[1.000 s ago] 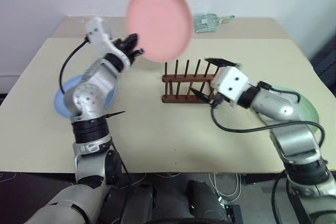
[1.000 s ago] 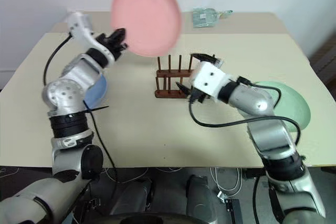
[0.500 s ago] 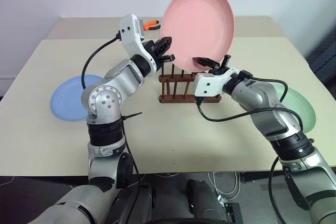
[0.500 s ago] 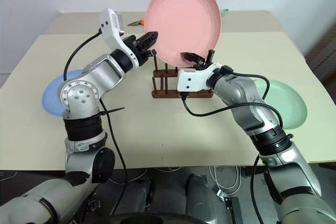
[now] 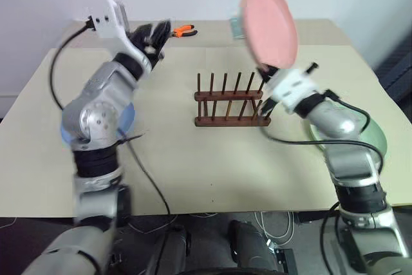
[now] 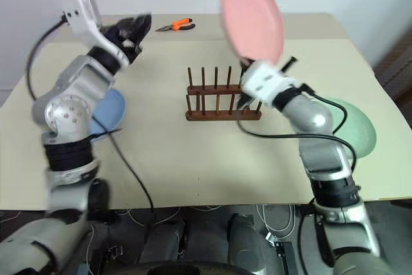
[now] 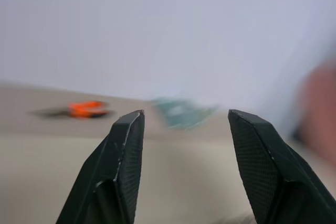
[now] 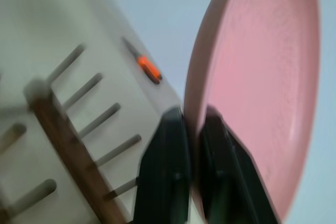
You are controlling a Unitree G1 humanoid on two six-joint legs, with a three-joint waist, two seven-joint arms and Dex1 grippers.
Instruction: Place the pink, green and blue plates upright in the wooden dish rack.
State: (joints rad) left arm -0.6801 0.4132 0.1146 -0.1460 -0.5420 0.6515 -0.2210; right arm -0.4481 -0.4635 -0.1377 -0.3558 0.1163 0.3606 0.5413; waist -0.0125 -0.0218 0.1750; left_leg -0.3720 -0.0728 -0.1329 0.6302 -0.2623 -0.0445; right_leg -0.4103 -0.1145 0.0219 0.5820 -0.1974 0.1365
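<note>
- Right claw (image 8: 193,129) is clamped on the rim of the pink plate (image 5: 269,22), one black finger on each face, and holds it up on edge in the air.
- That pink plate hangs above the right end of the wooden dish rack (image 5: 232,102), its lower rim just over the pegs and not between them.
- The rack stands empty in the middle of the surface (image 5: 193,159), two rows of thin upright pegs on dark rails.
- Left claw (image 7: 185,129) is up high over the far left part of the surface with its two fingers spread apart and nothing between them.
- Blue plate (image 6: 111,109) lies flat on the left side of the surface, half hidden behind the left arm, well apart from the rack.
- Green plate (image 6: 353,125) lies flat on the right side, partly behind the right arm.
- At the far edge of the surface lie orange-handled pliers (image 6: 175,26), and near them a pale greenish packet (image 5: 235,27), too blurred to tell what it is.
</note>
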